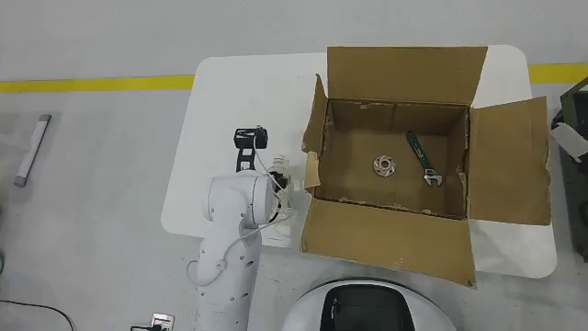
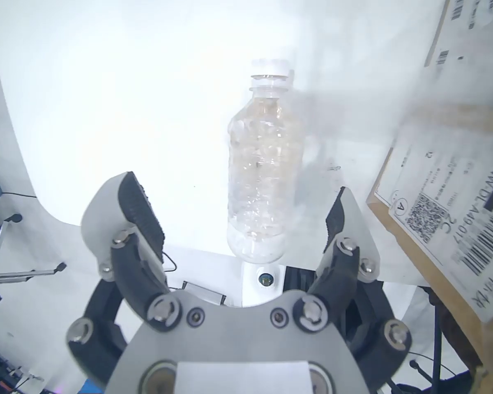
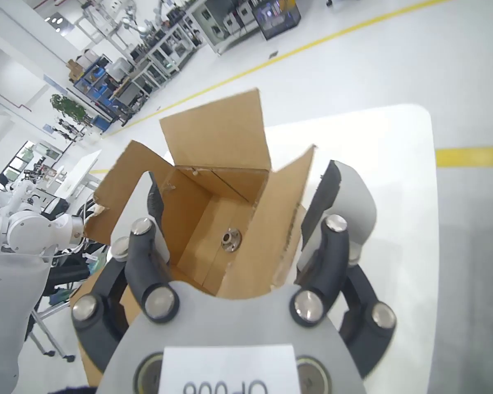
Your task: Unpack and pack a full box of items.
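A clear plastic bottle (image 2: 265,166) with a white cap rests on the white table (image 2: 107,63), just left of the open cardboard box (image 1: 395,161). My left gripper (image 2: 238,186) is open, with a finger on each side of the bottle's lower half and a gap on both sides. The bottle's cap (image 1: 278,162) points away from the gripper. Inside the box lie a metal flange (image 1: 382,165) and a green-handled wrench (image 1: 421,156). My right gripper (image 3: 242,178) hangs open and empty beside the box (image 3: 213,190), with the flange (image 3: 230,240) showing beyond it.
The box's flaps (image 1: 507,158) are folded outward on all sides, and one labelled flap (image 2: 443,215) lies close to the bottle. The table's rounded near edge (image 2: 45,207) runs just behind my left gripper. Bare table (image 1: 239,92) stretches left of the box.
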{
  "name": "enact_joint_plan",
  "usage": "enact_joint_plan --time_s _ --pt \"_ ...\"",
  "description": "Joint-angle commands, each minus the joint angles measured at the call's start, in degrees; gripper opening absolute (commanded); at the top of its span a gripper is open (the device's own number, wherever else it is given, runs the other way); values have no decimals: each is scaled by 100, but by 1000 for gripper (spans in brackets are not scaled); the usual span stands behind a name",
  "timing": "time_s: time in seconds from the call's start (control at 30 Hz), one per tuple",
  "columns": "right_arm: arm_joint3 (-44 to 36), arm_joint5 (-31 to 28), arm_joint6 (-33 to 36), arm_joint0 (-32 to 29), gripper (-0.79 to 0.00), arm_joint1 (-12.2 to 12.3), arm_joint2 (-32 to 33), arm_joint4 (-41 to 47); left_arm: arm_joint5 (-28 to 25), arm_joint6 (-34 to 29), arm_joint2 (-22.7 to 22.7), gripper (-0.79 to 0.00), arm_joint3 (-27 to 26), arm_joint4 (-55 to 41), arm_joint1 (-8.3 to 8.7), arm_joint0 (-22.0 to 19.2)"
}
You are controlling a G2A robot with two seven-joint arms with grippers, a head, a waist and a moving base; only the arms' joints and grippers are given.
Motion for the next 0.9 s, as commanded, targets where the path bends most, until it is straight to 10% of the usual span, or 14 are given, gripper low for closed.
enact_joint_plan --time_s 0.0,0.17,0.4,0.87 --pt "-73 -454 178 97 -785 41 -77 -370 8 0 -66 0 -243 -114 -3 14" --pt "-73 -1257 915 585 -785 183 -873 -1739 0 0 -332 0 -579 -254 13 -68" --pt "-73 -798 1635 1303 -785 259 -2339 -2896 -2 0 -371 0 -623 -417 10 -84" --pt "-73 -819 1805 1391 -785 287 -2498 -3364 -2 0 -371 0 -623 -417 10 -84"
